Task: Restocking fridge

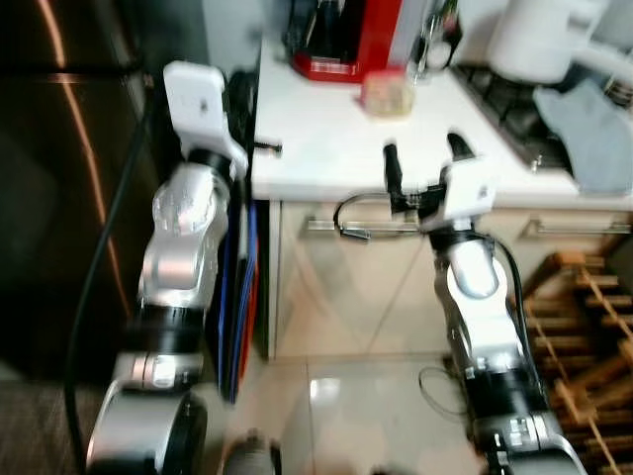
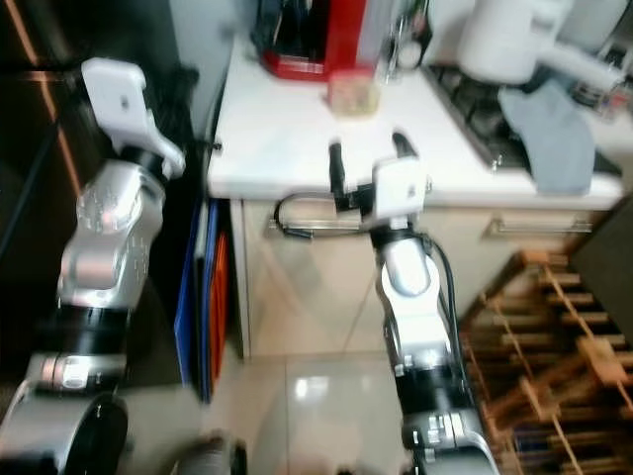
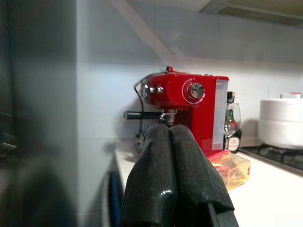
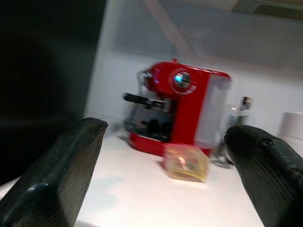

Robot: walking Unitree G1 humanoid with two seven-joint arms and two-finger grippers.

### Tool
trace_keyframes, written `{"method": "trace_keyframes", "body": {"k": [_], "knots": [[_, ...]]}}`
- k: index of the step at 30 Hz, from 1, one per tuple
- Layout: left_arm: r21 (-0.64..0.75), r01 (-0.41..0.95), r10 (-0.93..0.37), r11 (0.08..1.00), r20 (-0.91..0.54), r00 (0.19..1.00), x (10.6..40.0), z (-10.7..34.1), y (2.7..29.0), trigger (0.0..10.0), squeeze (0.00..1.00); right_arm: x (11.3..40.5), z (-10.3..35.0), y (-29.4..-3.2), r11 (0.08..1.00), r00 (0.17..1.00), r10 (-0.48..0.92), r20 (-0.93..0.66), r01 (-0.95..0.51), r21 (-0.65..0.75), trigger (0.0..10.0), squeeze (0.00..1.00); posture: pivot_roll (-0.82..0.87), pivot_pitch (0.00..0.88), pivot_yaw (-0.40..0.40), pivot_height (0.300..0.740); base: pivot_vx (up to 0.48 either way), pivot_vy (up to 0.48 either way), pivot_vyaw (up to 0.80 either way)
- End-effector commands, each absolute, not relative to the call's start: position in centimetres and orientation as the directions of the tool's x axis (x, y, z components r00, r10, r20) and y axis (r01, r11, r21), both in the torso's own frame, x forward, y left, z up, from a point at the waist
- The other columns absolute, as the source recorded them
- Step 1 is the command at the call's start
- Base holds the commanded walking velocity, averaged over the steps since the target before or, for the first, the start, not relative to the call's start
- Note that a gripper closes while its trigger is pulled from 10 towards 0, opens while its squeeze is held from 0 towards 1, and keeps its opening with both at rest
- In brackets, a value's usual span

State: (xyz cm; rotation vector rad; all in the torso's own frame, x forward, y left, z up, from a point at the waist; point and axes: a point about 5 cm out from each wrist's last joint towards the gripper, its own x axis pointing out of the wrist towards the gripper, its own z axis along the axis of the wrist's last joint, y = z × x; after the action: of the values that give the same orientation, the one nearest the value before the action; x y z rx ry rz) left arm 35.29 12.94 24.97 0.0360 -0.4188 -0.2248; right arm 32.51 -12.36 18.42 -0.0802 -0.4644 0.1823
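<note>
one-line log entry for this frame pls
right gripper: open, over counter edge, facing yellow container | left gripper: shut, raised by fridge

A white surface [image 1: 326, 148] is seen in a kitchen, with pale cupboards [image 1: 346, 287] below it and long metal handles [image 1: 331, 227] near their tops. A tall dark fridge [image 1: 59, 178] is set to the left of it. The floor [image 1: 346, 406] is made of shiny light tiles, and a bright patch of light is thrown back from it. A wooden rack [image 1: 584, 327] is placed on the right, by the cupboards. A stove top [image 1: 509, 104] is fitted into the right end of the surface. The wall [image 3: 118, 90] behind is covered in pale grey tiles. A red coffee machine [image 3: 187, 111] is stood against that wall.
</note>
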Motion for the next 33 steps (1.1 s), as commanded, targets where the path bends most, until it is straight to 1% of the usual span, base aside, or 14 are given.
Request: {"method": "trace_keyframes", "body": {"k": [1, 8, 10, 16, 19, 26, 27, 33], "knots": [[0.102, 0.252, -0.272, 0.962, 0.382, 0.883, 35.0, 24.6, 11.7, 10.0, 0.0, 32.5, 18.4, -13.1, 0.987, 0.885, 0.154, 0.439, -0.116, -0.112, 10.0, 0.0, 0.01, 0.0, -0.029, 0.74, 0.0, 0.0, 0.0], [0.11, 0.271, -0.292, 0.956, 0.385, 0.876, 34.7, 24.2, 11.3, 10.0, 0.0, 32.6, 18.4, -13.2, 0.988, 0.889, 0.144, 0.435, -0.105, -0.112, 10.0, 0.0, 0.01, 0.0, -0.031, 0.74, 0.0, 0.0, 0.0], [0.102, 0.313, -0.327, 0.944, 0.395, 0.858, 34.3, 24.1, 10.8, 10.0, 0.0, 32.6, 18.3, -13.3, 0.989, 0.893, 0.139, 0.428, -0.103, -0.108, 10.0, 0.0, 0.01, 0.0, -0.033, 0.74, 0.0, 0.0, 0.0], [0.126, 0.322, -0.345, 0.938, 0.393, 0.852, 34.1, 23.8, 10.3, 10.0, 0.0, 32.8, 18.1, -13.5, 0.99, 0.903, 0.13, 0.41, -0.097, -0.099, 10.0, 0.0, 0.01, 0.0, -0.035, 0.74, 0.43, 0.0, 0.0], [0.14, 0.328, -0.356, 0.934, 0.396, 0.847, 34.0, 23.8, 10.0, 10.0, 0.0, 33.0, 18.1, -13.6, 0.991, 0.906, 0.123, 0.405, -0.092, -0.095, 10.0, 0.0, 0.01, 0.0, -0.039, 0.74, 0.48, 0.0, -0.76], [0.157, 0.329, -0.364, 0.931, 0.4, 0.841, 34.0, 23.9, 9.9, 10.0, 0.0, 33.1, 18.2, -13.7, 0.989, 0.905, 0.128, 0.406, -0.087, -0.117, 10.0, 0.0, 0.01, 0.0, -0.04, 0.74, 0.48, 0.0, 0.0], [0.147, 0.336, -0.367, 0.93, 0.402, 0.839, 34.0, 23.9, 9.7, 10.0, 1.0, 33.2, 18.4, -13.7, 0.989, 0.901, 0.132, 0.414, -0.089, -0.121, 10.0, 1.0, 0.01, 0.0, -0.046, 0.74, 0.48, 0.0, 0.0], [0.131, 0.325, -0.35, 0.937, 0.407, 0.844, 34.2, 24.1, 9.7, 10.0, 1.0, 33.2, 18.8, -13.5, 0.986, 0.889, 0.153, 0.432, -0.106, -0.132, 10.0, 1.0, 0.01, 0.0, -0.046, 0.74, 0.48, 0.0, 0.0]]}}
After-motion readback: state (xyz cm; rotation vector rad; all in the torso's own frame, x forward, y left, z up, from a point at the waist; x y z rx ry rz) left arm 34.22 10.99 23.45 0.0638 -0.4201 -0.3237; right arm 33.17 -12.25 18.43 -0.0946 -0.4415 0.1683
